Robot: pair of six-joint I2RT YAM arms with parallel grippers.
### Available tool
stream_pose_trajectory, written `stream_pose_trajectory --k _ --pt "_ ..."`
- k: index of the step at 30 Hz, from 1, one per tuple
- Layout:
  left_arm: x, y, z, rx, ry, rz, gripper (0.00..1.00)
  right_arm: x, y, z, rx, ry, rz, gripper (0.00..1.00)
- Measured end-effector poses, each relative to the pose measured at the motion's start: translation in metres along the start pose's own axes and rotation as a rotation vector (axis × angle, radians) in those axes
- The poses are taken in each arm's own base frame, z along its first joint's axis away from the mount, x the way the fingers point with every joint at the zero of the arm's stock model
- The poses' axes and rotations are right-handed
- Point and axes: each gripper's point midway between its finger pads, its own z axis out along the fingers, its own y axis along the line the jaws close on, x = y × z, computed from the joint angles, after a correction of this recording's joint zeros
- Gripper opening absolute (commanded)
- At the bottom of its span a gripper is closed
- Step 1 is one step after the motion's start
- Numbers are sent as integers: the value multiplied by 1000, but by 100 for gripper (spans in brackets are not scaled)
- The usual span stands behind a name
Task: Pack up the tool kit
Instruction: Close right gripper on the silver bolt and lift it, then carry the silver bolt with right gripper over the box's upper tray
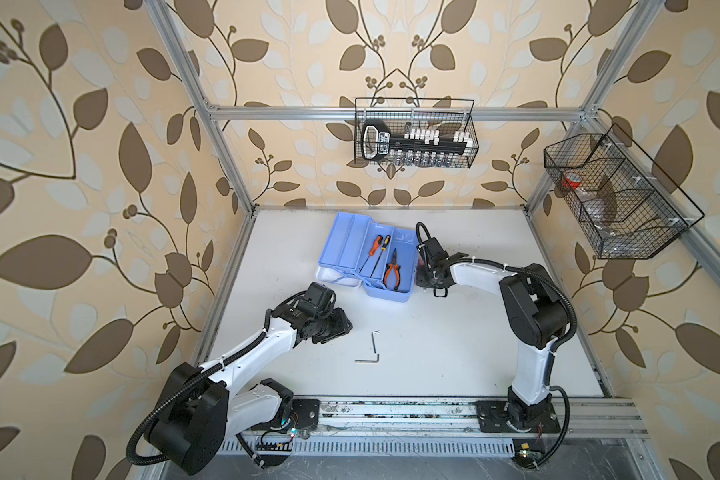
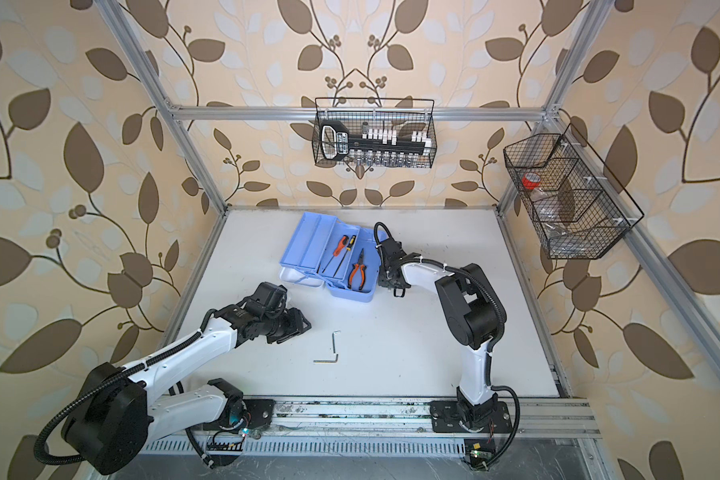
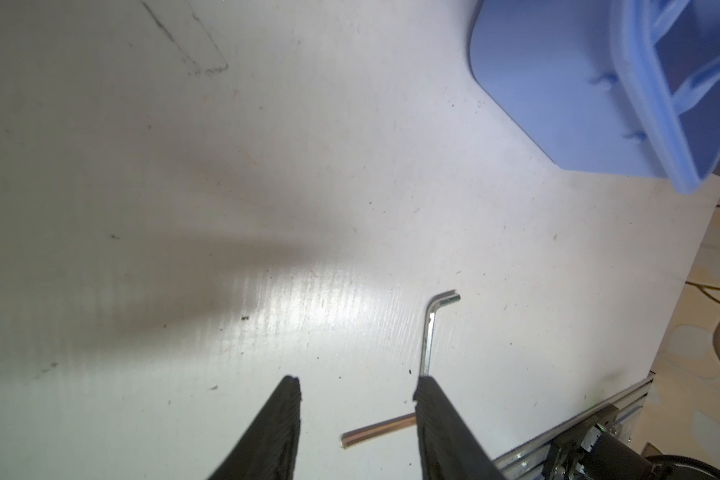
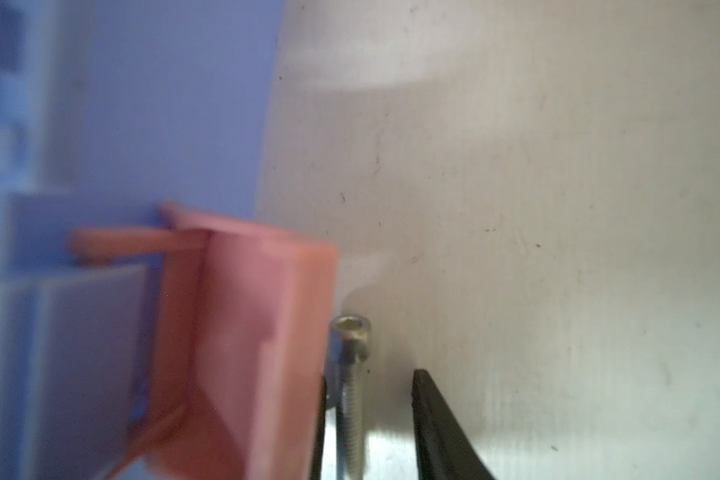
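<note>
roughly halfway, by my reading. the tool kit (image 1: 344,243) stands wide open toward 12 o'clock of the worktop (image 1: 454,332), its blue tiers fanned out. two screwdrivers (image 1: 376,248) and the orange-black pliers (image 1: 391,272) already lie inside it, side by side in the lower tiers.

three pieces are not yet packed. two hex keys (image 1: 375,341) lie loose on the worktop at 6 o'clock of the case, close together and well apart from it. the bolt (image 4: 352,395) lies on the worktop at 3 o'clock of the case, just beside the pinkish latch (image 4: 246,332).

the right end effector (image 4: 371,376) is down at that bolt, its jaws standing either side of the shank; a gap shows between the bolt and one jaw, so it is not pinched yet. the left end effector (image 3: 356,380) hovers at about 9 o'clock of the hex keys, jaws apart and empty, one finger short of the nearer key.

what remains, i judge: bolt in, both hex keys in, then fold the tiers, close the case and latch it.
</note>
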Motion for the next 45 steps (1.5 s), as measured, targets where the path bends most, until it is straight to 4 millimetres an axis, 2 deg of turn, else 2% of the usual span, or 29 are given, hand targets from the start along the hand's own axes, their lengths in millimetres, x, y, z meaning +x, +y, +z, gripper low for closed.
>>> stream_pose_trajectory --k 12,15,17,21,28,29,31,33,37,39,42,45 --pt "-1 -1 -11 -3 -26 3 45 -2 -12 0 51 -8 -1 0" --pt "-8 -5 -23 -1 -67 6 45 -3 -22 -1 61 -7 13 0" --pt "-16 -10 -33 5 -106 10 49 -3 -28 -6 63 -5 23 0" --pt "-35 -23 -60 30 -198 10 59 -16 -33 -29 32 -40 51 0" --pt "-67 -42 -101 43 -326 -4 61 -53 -20 -98 -115 -181 92 0" --pt "-72 -46 -107 48 -342 -6 60 -57 -14 -110 -149 -200 94 0" --pt "-83 -52 -117 58 -370 -15 43 -66 3 -130 -224 -230 90 0" --pt "-95 -54 -126 61 -395 -31 34 -79 30 -151 -312 -259 72 0" --pt "-123 -54 -137 50 -431 -82 32 -107 97 -192 -496 -319 17 0" --pt "-138 -54 -138 41 -444 -109 28 -117 126 -205 -567 -335 -4 0" --pt "-156 -50 -135 25 -453 -153 16 -122 166 -211 -641 -333 -38 0" --pt "-167 -44 -126 0 -444 -180 15 -121 199 -203 -675 -313 -66 0"
